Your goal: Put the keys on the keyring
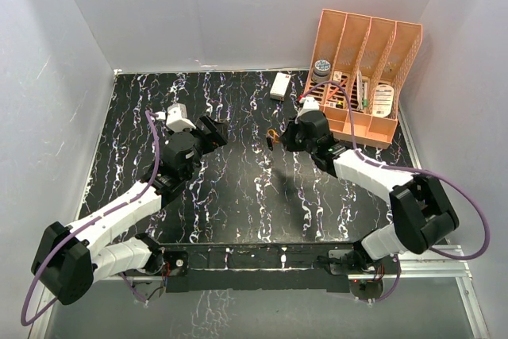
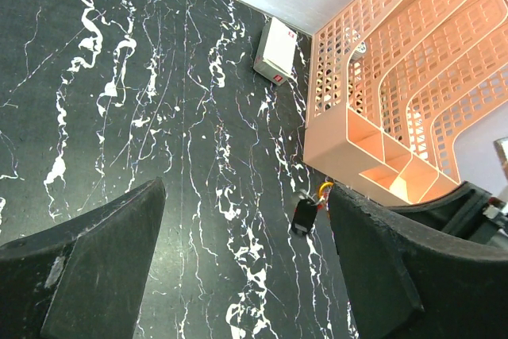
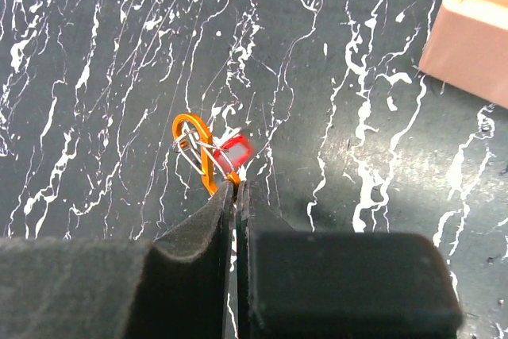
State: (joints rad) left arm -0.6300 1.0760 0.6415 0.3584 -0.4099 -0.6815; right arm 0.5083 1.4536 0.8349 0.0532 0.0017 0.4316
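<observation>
**Right claw** (image 3: 236,188): pressed together, its tips pinching one edge of the keyring (image 3: 193,142). The thin orange loop projects ahead of the tips and appears held clear of the worktop (image 1: 230,196), toward the back centre and a little in front of the orange file rack (image 1: 361,77). Judgement: an edge grip leaves most of the loop exposed, which suits threading.

**Red-headed key** (image 3: 235,151): touching the ring just beside the tips, with silvery wire loops (image 3: 189,153) crossing the ring at the same place. It cannot be told whether it is fully threaded.

**Same key, black side** (image 2: 303,214): in the left wrist view it hangs just below the ring. The right wrist view shows it from its red side. It cannot be told whether it is attached or merely caught.

**Left claw** (image 2: 246,188): spread wide, holding nothing, well apart from the ring. It is aimed so that the ring and black key sit in the gap between its fingers in its own view. Judgement: it is placed as the second hand, ready to steady or feed a key.

**White box** (image 1: 279,85): on the worktop by the back wall, not involved.

**Risk**: the ring is thin and held only at the extreme tips. A sideways pull could twist it out of the pinch.
</observation>
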